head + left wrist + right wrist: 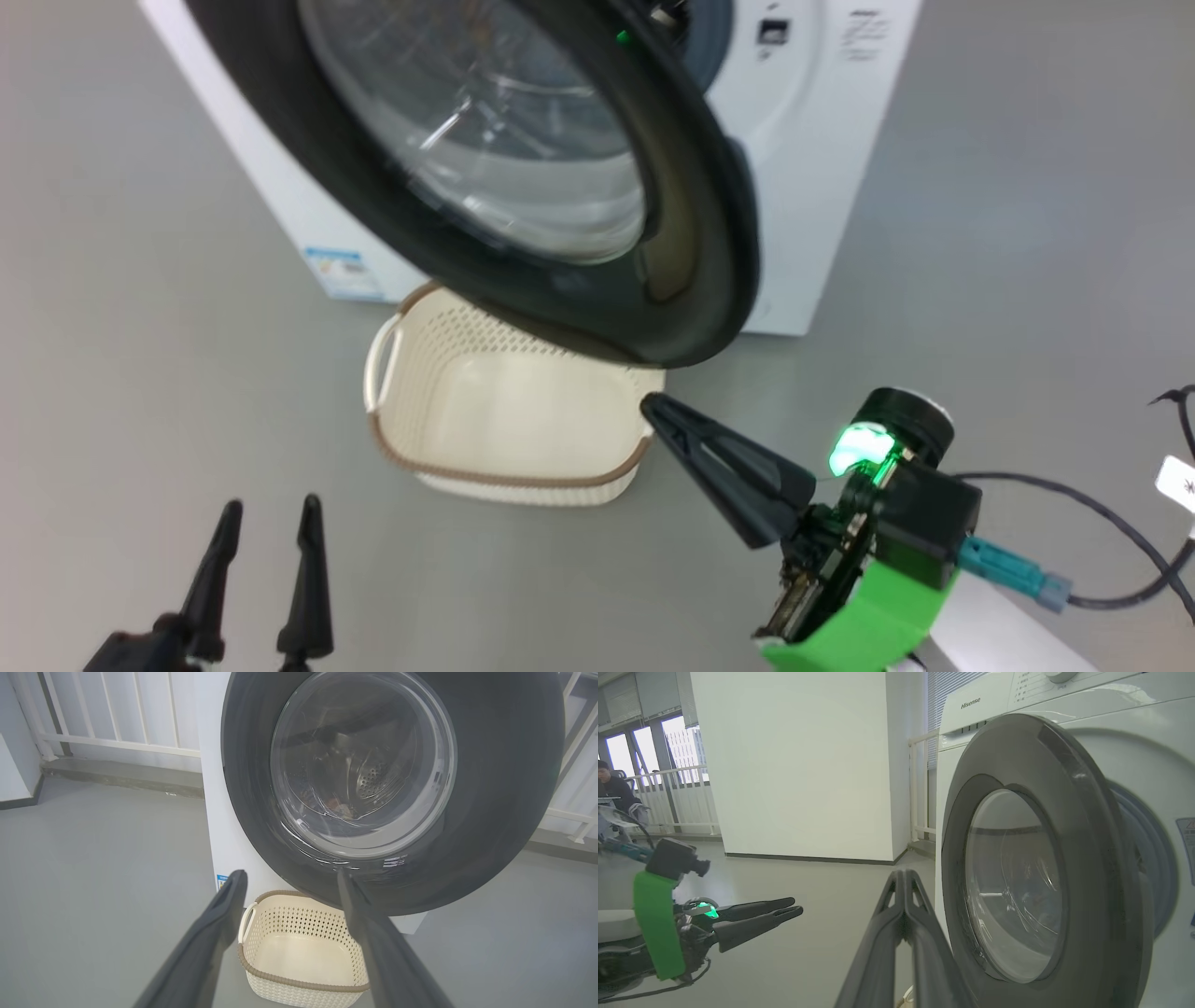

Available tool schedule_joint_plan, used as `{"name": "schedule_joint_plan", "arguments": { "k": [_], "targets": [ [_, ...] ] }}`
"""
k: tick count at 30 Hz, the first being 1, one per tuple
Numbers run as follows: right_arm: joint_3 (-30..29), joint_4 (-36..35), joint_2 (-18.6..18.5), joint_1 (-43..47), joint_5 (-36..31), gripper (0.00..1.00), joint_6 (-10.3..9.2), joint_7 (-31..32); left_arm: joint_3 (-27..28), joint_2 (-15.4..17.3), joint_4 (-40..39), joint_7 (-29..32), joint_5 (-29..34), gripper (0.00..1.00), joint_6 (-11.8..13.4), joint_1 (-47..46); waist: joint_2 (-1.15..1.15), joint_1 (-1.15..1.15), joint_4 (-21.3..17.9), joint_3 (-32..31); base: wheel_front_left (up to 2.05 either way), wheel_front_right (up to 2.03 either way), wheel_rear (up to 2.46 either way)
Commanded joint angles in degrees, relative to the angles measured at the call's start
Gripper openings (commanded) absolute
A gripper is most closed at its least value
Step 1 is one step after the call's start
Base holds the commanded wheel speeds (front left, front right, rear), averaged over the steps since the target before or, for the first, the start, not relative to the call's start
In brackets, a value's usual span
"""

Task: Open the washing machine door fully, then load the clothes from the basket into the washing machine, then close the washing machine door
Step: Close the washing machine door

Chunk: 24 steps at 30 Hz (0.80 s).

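The washing machine [812, 140] is white, and its black washing machine door [691, 252] with the glass bowl stands ajar, its free edge swung out over the basket [485, 485]. The cream basket [303, 987] is empty. Through the glass a small cream and orange bit of the clothes [339, 808] lies low in the steel drum. My right gripper [653, 406] is shut on nothing, its tip just below the door's lower edge beside the basket's right rim. My left gripper [271, 509] hangs open at the lower left, away from everything.
The grey-blue gasket [1153, 858] shows in the gap behind the door. A dark cable [1120, 532] hangs above the grey floor at the right. A white railing [117, 742] runs behind the machine. A person [612, 791] sits far off by the windows.
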Motion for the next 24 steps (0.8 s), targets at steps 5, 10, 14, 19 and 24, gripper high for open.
{"name": "schedule_joint_plan", "arguments": {
  "k": [5, 10, 14, 19, 24],
  "targets": [
    [-0.1, 3.3, -0.6, -2.8, -0.1, 0.0, 0.16, -0.3, -0.9, 0.3, -2.7, -0.4, -1.5, 1.0, 1.0, -5.0, 0.0, 0.0, 5.9, 7.6, 0.0, 0.0, 0.0],
    [-1.2, 6.0, -1.3, -4.9, -1.0, 0.0, 0.16, -0.3, -2.6, 0.3, -3.5, -0.4, -2.5, 1.0, 1.4, -8.1, 0.0, 0.0, 7.2, 11.8, 0.0, 0.0, 0.0],
    [-2.1, 8.0, -1.9, -7.9, -1.6, 0.0, 0.16, -0.3, -3.8, 0.3, -3.5, -0.4, -3.2, 1.0, 1.5, -10.3, 0.0, 0.0, 7.5, 14.5, 0.0, 0.0, 0.0],
    [-4.3, 10.9, -1.3, -12.0, -2.3, 0.0, 0.16, -0.3, -4.6, 0.3, -3.4, -0.4, -3.7, 1.0, 1.3, -12.8, 0.0, 0.0, 7.6, 17.4, 0.0, 0.0, 0.0],
    [-10.3, 13.5, 1.3, -14.3, -4.0, 0.0, 0.16, -0.3, -4.9, 0.3, -3.7, -0.4, -3.8, 1.0, 1.2, -14.3, 0.0, 0.0, 7.4, 19.3, 0.0, 0.0, 0.0]
  ]
}}
